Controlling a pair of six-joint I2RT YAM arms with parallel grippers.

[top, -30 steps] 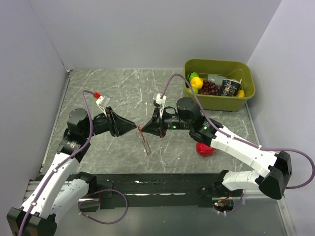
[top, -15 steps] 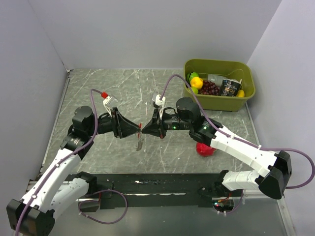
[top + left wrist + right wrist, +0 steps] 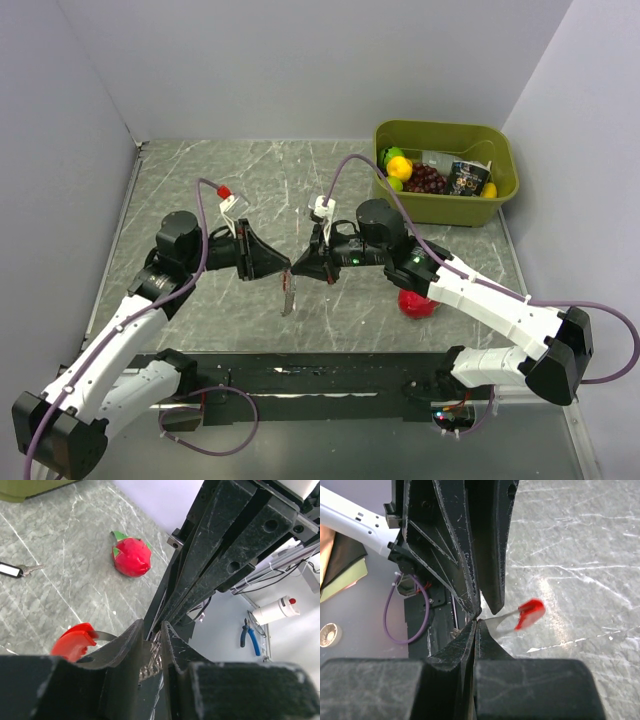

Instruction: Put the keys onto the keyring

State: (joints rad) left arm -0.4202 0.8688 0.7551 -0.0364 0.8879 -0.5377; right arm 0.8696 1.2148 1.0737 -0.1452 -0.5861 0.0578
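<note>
The keys [image 3: 288,296], a red piece joined to a jagged silvery strip, hang above the table where the two grippers' tips meet. My right gripper [image 3: 298,269] is shut on the strip's end; in the right wrist view [image 3: 476,621] the red piece [image 3: 530,614] sticks out to the right. My left gripper [image 3: 282,270] faces it tip to tip, and in its own view [image 3: 152,636] it is closed on silvery wire coils of the bunch, with the red piece [image 3: 74,641] at the left. Another key [image 3: 11,570], its head a small dark oval with a pale centre, lies on the table.
A round red fruit with green leaves [image 3: 416,303] lies on the table under the right arm; it also shows in the left wrist view [image 3: 131,556]. An olive bin [image 3: 445,208] with fruit and a packet stands at the back right. Grey walls close in the table.
My left gripper has moved right to the right gripper's tip and closed on the bunch. The keys have swung slightly left. The right arm has barely moved.
</note>
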